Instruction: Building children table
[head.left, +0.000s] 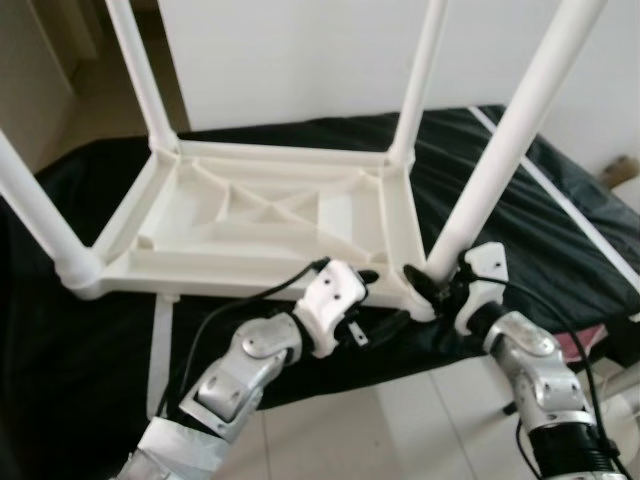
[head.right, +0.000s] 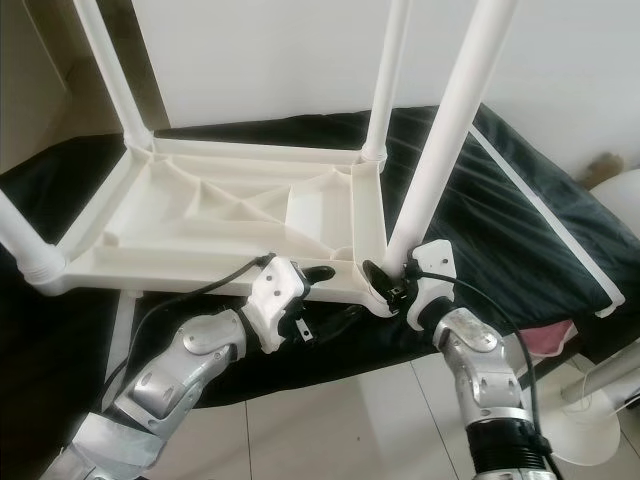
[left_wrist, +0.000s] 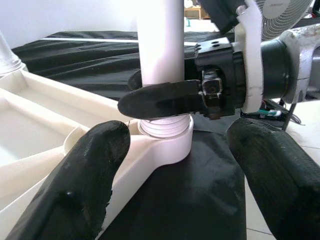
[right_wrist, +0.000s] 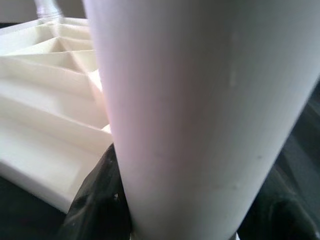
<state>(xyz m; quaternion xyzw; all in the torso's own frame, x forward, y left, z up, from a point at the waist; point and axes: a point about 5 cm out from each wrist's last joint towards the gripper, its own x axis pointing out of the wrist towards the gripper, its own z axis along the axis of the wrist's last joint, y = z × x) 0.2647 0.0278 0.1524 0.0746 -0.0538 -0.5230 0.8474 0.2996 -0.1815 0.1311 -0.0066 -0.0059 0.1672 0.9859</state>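
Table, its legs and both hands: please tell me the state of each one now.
Table: upside down on the black cloth.
Near right leg: standing in its corner socket.
Right hand: shut on that leg's base.
Left hand: open, beside the socket.

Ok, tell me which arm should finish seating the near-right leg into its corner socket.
Right. The right gripper already clasps the white plastic tube leg just above the socket of the upturned white plastic tabletop, so it can likely twist or press. The left gripper hovers open beside the corner.
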